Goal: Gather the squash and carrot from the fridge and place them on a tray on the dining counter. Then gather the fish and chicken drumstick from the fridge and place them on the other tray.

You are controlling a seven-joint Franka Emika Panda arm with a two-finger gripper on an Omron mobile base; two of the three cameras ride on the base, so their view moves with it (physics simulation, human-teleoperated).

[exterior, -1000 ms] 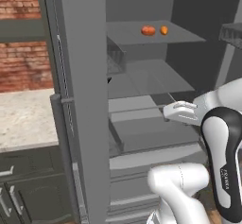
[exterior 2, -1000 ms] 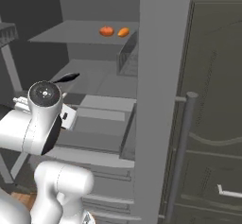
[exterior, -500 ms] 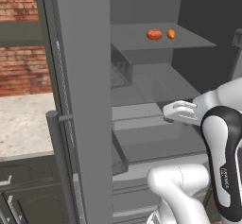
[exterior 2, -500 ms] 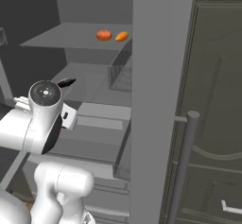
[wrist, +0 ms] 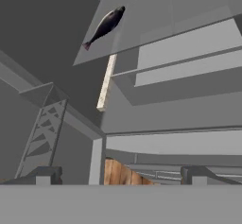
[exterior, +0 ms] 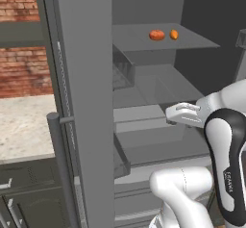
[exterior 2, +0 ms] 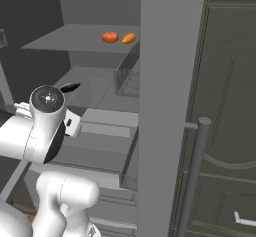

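The fridge stands open, with the squash and the carrot side by side on its upper shelf. The fish lies on a lower shelf, and the jaws of the gripper are wide apart, holding nothing.

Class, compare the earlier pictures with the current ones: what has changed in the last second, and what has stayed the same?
The base has driven, so the whole scene has shifted in both base views; the things themselves did not move. The squash and carrot still lie side by side on the upper fridge shelf. The gripper stays open, holding nothing.
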